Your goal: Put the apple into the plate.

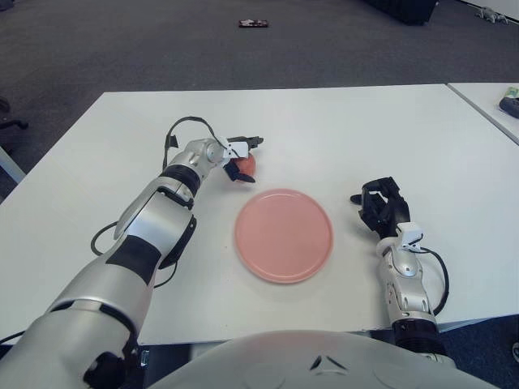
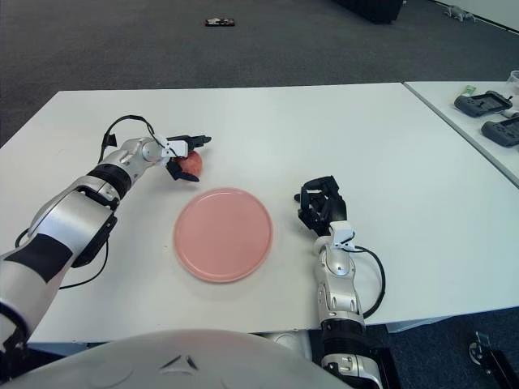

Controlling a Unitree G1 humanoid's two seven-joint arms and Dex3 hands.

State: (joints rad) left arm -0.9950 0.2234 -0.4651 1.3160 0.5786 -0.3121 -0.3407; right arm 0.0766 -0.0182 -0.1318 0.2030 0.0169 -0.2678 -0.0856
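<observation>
The white bench (image 1: 324, 121) fills most of both views, with grey carpet beyond its far edge. Near its front middle lies the round pink plate (image 1: 284, 235), flat and bare. The left hand (image 1: 239, 158) reaches out over the bench just beyond the plate's far left rim, its dark fingers (image 1: 251, 143) spread wide around the red apple (image 1: 246, 164), which sits outside the plate, near its rim. The right hand (image 1: 381, 207) shows to the right of the plate, apart from it, its black fingers curled inward and grasping nothing.
</observation>
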